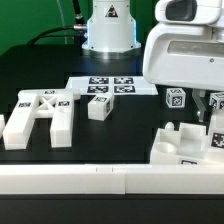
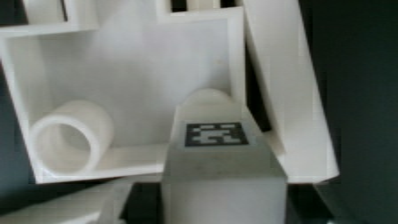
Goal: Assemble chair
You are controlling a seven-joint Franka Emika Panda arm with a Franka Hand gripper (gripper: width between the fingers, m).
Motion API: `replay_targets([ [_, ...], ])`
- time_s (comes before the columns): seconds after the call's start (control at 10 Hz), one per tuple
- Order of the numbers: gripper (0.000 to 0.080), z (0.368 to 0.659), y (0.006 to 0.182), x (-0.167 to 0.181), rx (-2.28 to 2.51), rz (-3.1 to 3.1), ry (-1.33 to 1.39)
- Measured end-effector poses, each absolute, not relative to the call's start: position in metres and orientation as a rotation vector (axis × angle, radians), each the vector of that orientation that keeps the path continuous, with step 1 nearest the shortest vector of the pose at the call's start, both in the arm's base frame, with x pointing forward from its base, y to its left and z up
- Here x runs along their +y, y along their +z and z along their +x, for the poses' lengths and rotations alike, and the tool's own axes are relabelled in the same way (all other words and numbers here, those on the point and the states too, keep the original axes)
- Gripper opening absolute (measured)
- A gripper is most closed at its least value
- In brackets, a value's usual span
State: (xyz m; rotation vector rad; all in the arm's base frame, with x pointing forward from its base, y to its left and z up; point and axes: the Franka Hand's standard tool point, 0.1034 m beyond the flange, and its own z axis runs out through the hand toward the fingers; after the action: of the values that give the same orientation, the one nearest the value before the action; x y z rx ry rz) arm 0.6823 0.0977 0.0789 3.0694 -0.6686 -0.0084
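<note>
Chair (image 1: 45, 122) lay in loose matte white tagged parts on the black desk (image 1: 130, 125), cross-braced plate (image 1: 35, 110) toward the exterior view's left edge, small block (image 1: 98, 108) mid-desk, gripper (image 1: 214, 128) low over the notched block (image 1: 180, 148) at the right edge, tagged bar (image 2: 217, 150) right under the wrist, the fingers clamped on it.

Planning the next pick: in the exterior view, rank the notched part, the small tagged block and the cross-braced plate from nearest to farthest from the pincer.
1. The notched part, just beside the pincer, on the exterior view's right.
2. The small tagged block, mid-table.
3. The cross-braced plate, far over on the exterior view's left.
</note>
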Motion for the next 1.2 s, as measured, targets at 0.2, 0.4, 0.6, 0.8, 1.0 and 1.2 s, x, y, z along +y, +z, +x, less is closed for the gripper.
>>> replay_targets([
  [0.2,0.0289,0.681,0.079,0.091,-0.847,3.009,-0.014],
  [0.4,0.0290,0.681,0.079,0.087,-0.891,2.990,-0.016],
  [0.6,0.0456,0.681,0.080,0.089,-0.883,2.994,-0.015],
  [0.8,0.0636,0.677,0.095,0.096,-0.796,3.032,0.010],
  [1.0,0.0648,0.643,0.110,0.090,-0.709,3.067,0.020],
  [1.2,0.0649,0.634,0.110,0.087,-0.711,3.064,0.003],
])
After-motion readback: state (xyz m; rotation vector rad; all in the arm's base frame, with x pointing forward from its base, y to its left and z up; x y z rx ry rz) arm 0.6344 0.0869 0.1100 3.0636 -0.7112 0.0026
